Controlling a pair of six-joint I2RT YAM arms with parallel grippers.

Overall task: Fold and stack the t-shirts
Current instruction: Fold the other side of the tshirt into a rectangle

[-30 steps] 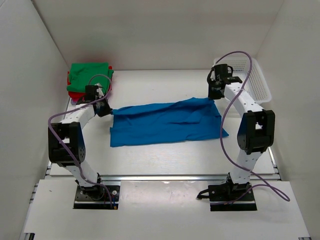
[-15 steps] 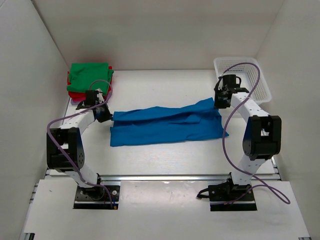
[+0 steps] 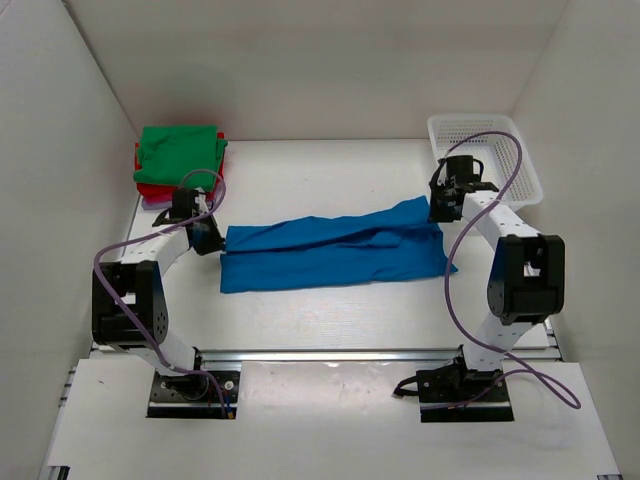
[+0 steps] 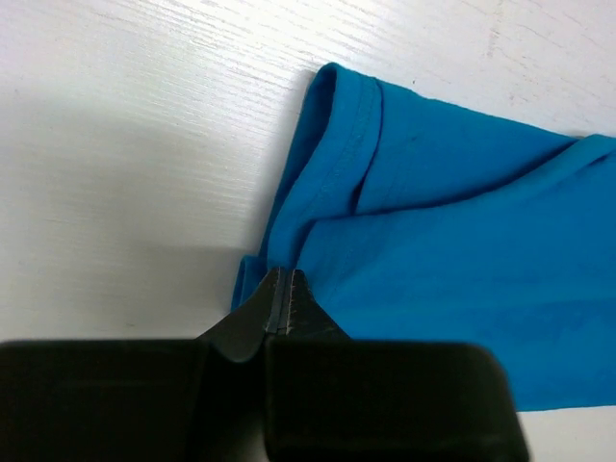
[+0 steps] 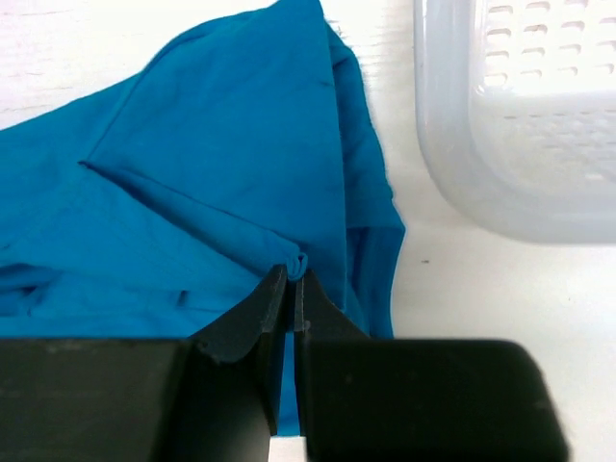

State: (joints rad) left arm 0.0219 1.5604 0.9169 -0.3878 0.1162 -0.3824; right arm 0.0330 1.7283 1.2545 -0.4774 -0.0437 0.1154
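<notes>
The bright blue t-shirt lies stretched out across the middle of the table, folded lengthwise. My left gripper is shut on its left end; the left wrist view shows cloth pinched at my gripper. My right gripper is shut on its right end, with a fold of blue cloth between the tips of my gripper. A stack of folded t-shirts, green on top of red with pale pink at the bottom, sits at the back left.
A white mesh basket stands at the back right, close behind my right gripper; its rim shows in the right wrist view. White walls enclose the table on three sides.
Both grippers have come down and toward the near side with the shirt's ends. The back edge of the shirt has been drawn over, making the shirt narrower.
</notes>
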